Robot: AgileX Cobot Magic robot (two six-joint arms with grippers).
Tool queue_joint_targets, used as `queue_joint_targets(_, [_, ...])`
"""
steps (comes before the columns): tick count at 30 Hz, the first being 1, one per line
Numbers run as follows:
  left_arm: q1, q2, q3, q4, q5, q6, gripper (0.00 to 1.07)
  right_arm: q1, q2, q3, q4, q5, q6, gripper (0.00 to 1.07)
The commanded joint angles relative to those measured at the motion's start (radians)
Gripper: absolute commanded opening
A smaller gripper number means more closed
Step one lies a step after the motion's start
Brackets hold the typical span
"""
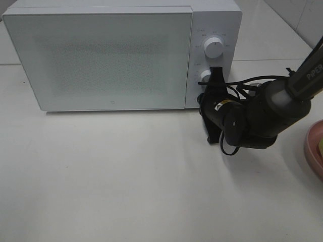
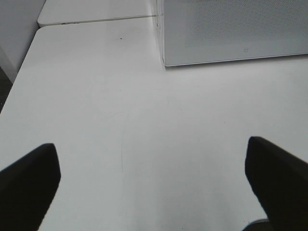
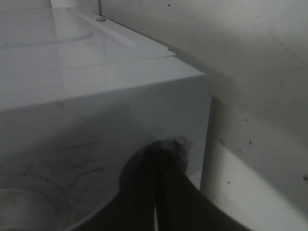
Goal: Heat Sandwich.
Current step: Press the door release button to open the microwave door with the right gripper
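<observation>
One microwave (image 1: 101, 55) stands at the rear of the worktop (image 1: 126, 191) in the exterior high view. Its door is shut, and the speckled panel hides whatever is inside. Its right-hand control strip carries an upper knob (image 1: 214, 48) and a lower knob (image 1: 204, 76). A round pink plate (image 1: 309, 151) lies at the right edge, largely cut off by the frame. The sandwich (image 1: 320, 147) shows only as a pale yellow-green sliver on it, too little to describe further. The right arm (image 1: 272, 108) reaches in from the right. The right gripper (image 1: 216, 71) is raised against the control strip, just beside the lower knob. Contact with that knob cannot be confirmed from this view.

Left wrist view: the left gripper (image 2: 154, 187) hovers over bare worktop. Its fingers (image 2: 29, 180) are spread wide apart with nothing between them, and both are partly cut off by the frame. The microwave's lower front corner lies well ahead of them.

Right wrist view: the right gripper's fingers (image 3: 173, 202) are pressed together with only a thin seam between them, and they grip nothing. Their tips meet the microwave's front face in a dark rounded shadow. A pale rounded form sits beside them, too blurred to identify. This picture is dim and very close.
</observation>
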Motion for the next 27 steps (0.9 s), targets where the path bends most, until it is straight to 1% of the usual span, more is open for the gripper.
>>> queue_joint_targets(1, [0.001, -0.027, 0.002, -0.003, -0.004, -0.008, 1.0, -0.031, 0.008, -0.105, -0.032, -0.151, -0.004, 0.0])
queue_joint_targets(2, [0.001, -0.027, 0.002, -0.002, -0.004, -0.008, 1.0, -0.045, 0.015, -0.134, -0.028, -0.104, -0.009, 0.0])
queue_joint_targets(8, [0.001, -0.027, 0.002, -0.002, -0.004, -0.008, 1.0, -0.072, 0.015, -0.166, -0.029, -0.083, -0.05, 0.0])
queue_joint_targets(19, [0.001, -0.027, 0.002, -0.002, -0.004, -0.008, 1.0, -0.072, 0.014, -0.166, -0.029, -0.067, -0.049, 0.0])
queue_joint_targets(27, [0.001, -0.027, 0.002, -0.002, -0.004, -0.008, 1.0, -0.072, -0.014, -0.164, -0.032, 0.015, -0.05, 0.0])
